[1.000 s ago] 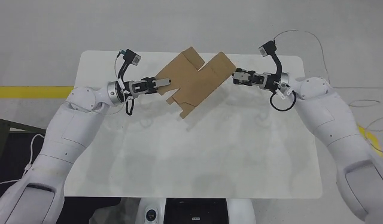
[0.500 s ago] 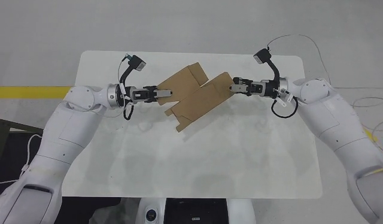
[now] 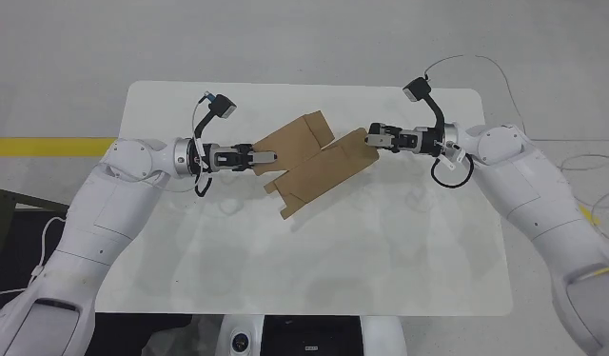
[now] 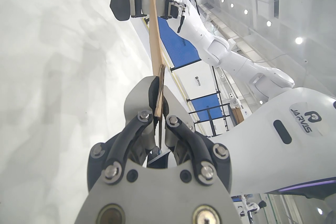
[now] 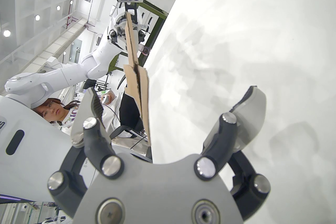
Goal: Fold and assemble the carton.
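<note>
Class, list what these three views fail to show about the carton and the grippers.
Top view: the carton hides its own underside and whether it touches the table.
Both wrist views: carton is edge-on, so its creases are unreadable.
Top view: right gripper too small to judge its grip.

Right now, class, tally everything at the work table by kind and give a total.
Flat brown cardboard carton: 1
Robot pincers: 2 (left pincer shut on the carton, right pincer open)
White rounded table: 1
Total: 4
</note>
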